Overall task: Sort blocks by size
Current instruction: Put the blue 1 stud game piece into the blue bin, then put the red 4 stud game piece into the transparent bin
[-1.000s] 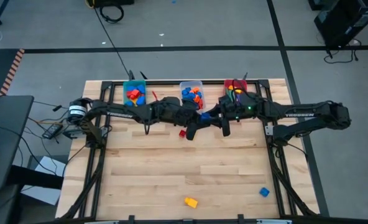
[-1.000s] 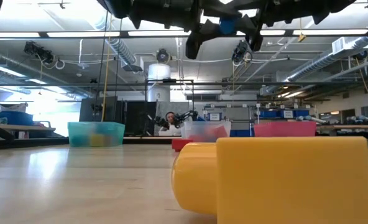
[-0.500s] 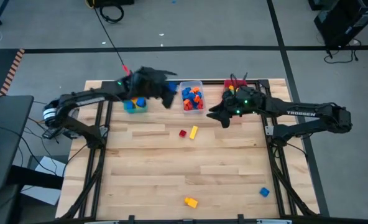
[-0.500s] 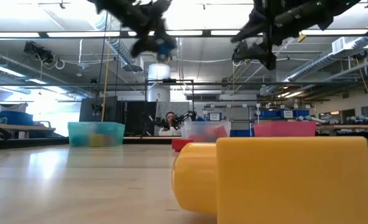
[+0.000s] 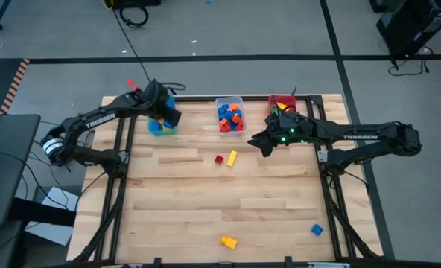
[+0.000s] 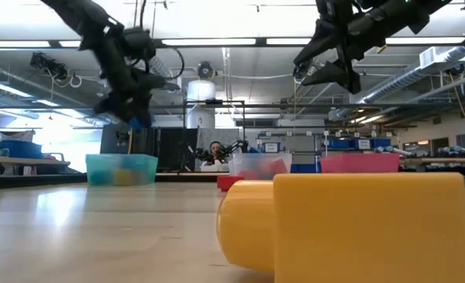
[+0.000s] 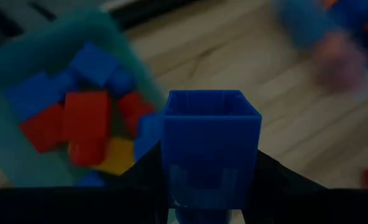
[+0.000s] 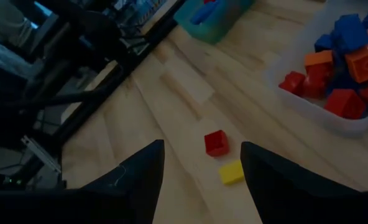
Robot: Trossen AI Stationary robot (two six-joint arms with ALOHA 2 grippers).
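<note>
My left gripper (image 5: 168, 117) hangs over the teal bin (image 5: 158, 129) at the far left, shut on a blue block (image 7: 212, 146); the low view shows that block (image 6: 138, 121) high above the bin. Red, blue and yellow blocks (image 7: 87, 127) lie in the bin. My right gripper (image 8: 199, 180) stands open and free above the table in front of the red bin (image 5: 281, 103). Below and ahead of it a small red block (image 8: 216, 142) and a yellow block (image 8: 232, 172) lie flat on the wood. My left gripper pinches the blue block by two opposite sides (image 7: 171, 177) between its two fingers, which slant downward from above. The block stands out past the fingertips, lifted clear above the teal bin.
A clear bin (image 5: 230, 116) of blue, red and orange blocks stands between the teal and red bins. A yellow block (image 5: 228, 241) and a blue block (image 5: 316, 230) lie near the front edge; the yellow one (image 6: 350, 224) fills the low view's foreground. A person shows far behind the table.
My left gripper has swung from the middle of the table, where it met the right gripper, toward the left edge, carrying the blue block to above the teal bin and tipping downward. My right gripper has stayed in front of the red bin and tipped down somewhat.
</note>
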